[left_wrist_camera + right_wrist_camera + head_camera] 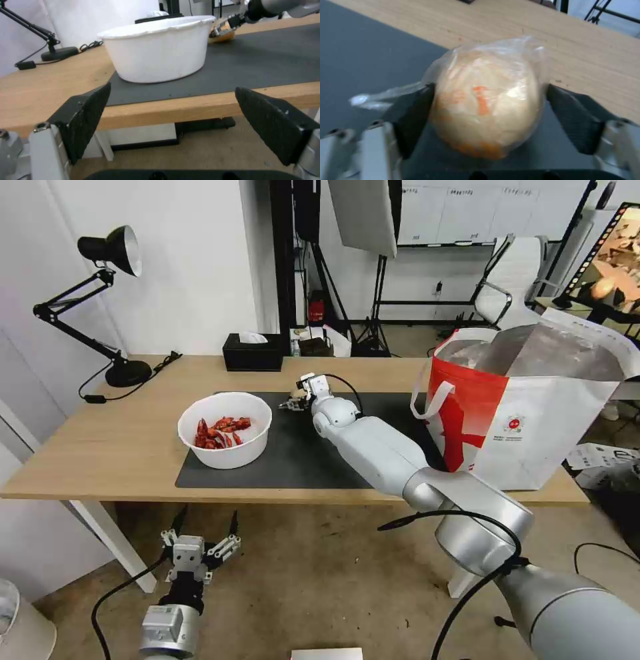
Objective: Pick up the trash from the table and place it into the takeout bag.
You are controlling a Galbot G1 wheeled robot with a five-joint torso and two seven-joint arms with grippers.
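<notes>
Trash pickup underway: right gripper (486,110) is closing around the beige lump (488,100) at the mat's (300,460) far edge; lifting toward the takeout bag (527,420) at right seems next, while the left gripper (173,125) waits spread below the table (100,447).

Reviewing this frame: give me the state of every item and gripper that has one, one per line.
Takeout bag: upright at the table's right end, mouth open.
White bowl: upright on the grey mat, crayfish shells inside.
Beige plastic-wrapped lump: on the mat, between the right gripper's fingers.
Right gripper: closing on the lump's sides.
Left gripper: open, low in front of the table, empty.
Desk lamp: unlit.
</notes>
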